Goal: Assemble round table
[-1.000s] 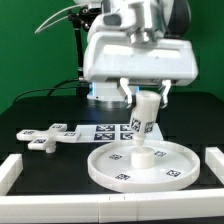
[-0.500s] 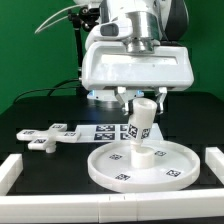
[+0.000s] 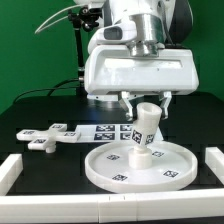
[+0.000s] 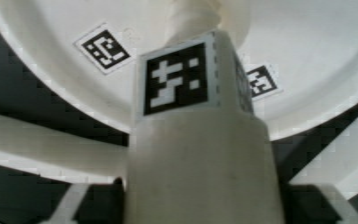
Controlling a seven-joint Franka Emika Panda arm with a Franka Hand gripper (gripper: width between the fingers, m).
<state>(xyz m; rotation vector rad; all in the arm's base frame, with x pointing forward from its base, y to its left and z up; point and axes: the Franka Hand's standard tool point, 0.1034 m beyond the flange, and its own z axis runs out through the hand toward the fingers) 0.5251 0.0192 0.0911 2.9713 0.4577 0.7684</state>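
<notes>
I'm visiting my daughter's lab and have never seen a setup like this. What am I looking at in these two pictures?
This is a robot arm building a small round table from white plastic parts. One picture comes from a camera off the arm, the other from a camera on its wrist, looking along the held part. Its two-finger gripper is closed on the short thick leg, which leans slightly, its lower end at the middle of the large round disc. The cross-shaped base lies loose on the black table, toward the exterior view's left. The flat tagged sheet behind is the marker board, part of the rig. White border blocks edge the area.
</notes>
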